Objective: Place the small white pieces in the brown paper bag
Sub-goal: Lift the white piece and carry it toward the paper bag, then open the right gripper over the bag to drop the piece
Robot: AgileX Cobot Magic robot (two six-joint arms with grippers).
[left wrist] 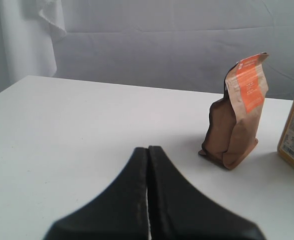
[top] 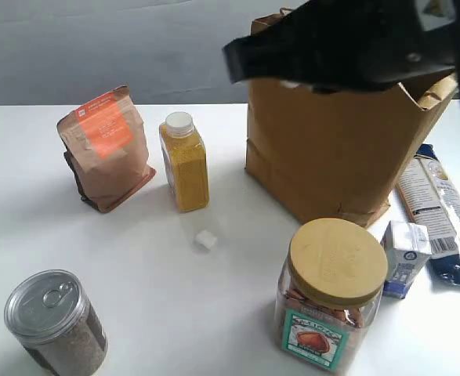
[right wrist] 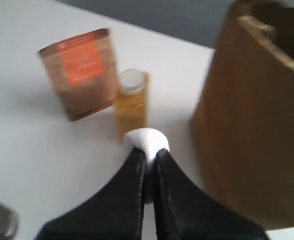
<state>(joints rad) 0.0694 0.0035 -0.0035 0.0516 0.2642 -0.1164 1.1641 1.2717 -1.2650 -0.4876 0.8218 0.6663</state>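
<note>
looking from the left, we see our left tool (left wrist: 148, 149) with its fingers pressed together above the tabletop (left wrist: 61, 130), the orange-labelled pouch (left wrist: 237, 115) ahead of it. a small white piece (top: 206, 239) lies on the tabletop just in front of the yellow bottle (top: 185, 162). our right tool (right wrist: 148, 155) pinches a second white piece (right wrist: 145, 140), raised beside the brown paper bag (top: 324, 149) near its rim.

A blurred dark arm (top: 347, 39) covers the mouth of the paper bag (top: 331, 149) at the far right. Picture edges cut off the can (top: 53, 321), near left, and the packet (top: 441, 207), at the right. The right pincer (right wrist: 149, 152) hides the lower part of a blurred white piece (right wrist: 145, 139).
</note>
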